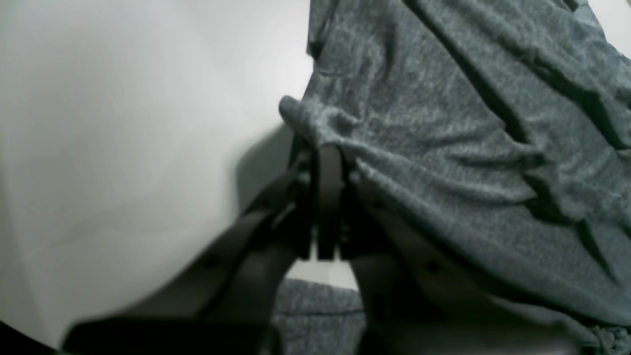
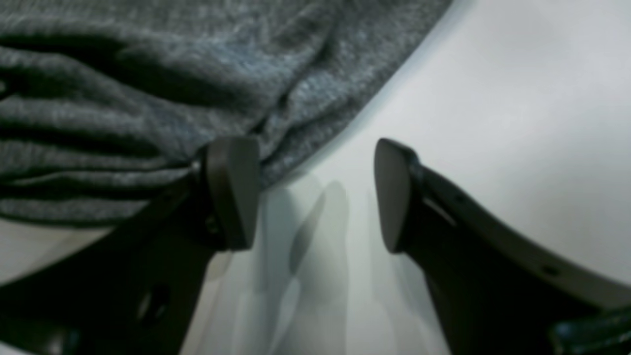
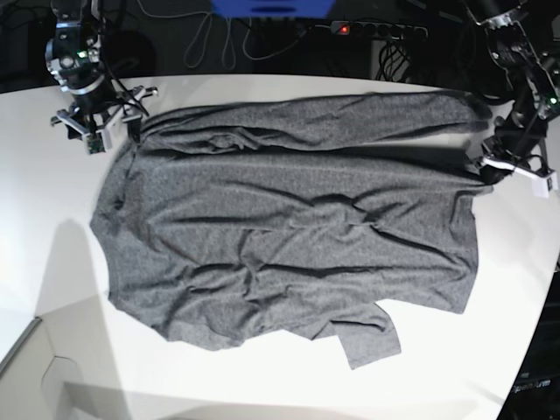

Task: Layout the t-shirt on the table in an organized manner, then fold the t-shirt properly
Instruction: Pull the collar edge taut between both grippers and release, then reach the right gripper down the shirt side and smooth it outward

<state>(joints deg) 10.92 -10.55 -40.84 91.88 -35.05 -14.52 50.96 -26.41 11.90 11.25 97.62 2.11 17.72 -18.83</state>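
Our left pincer (image 1: 329, 162) pinches a fold of the shirt (image 3: 289, 227) spread on the bench (image 3: 490, 367), while our right pincer (image 2: 315, 195) gapes empty beside its edge.

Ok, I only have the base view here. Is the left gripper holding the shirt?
Observer: Yes. The left wrist view shows the left gripper shut on a fold at the edge of the shirt.
Operator: And the right one?
Observer: The right gripper is open and holds nothing; bare table shows between its fingers.
Operator: Is it near the cloth?
Observer: One finger sits right at the shirt's edge; whether it touches, I can't tell.
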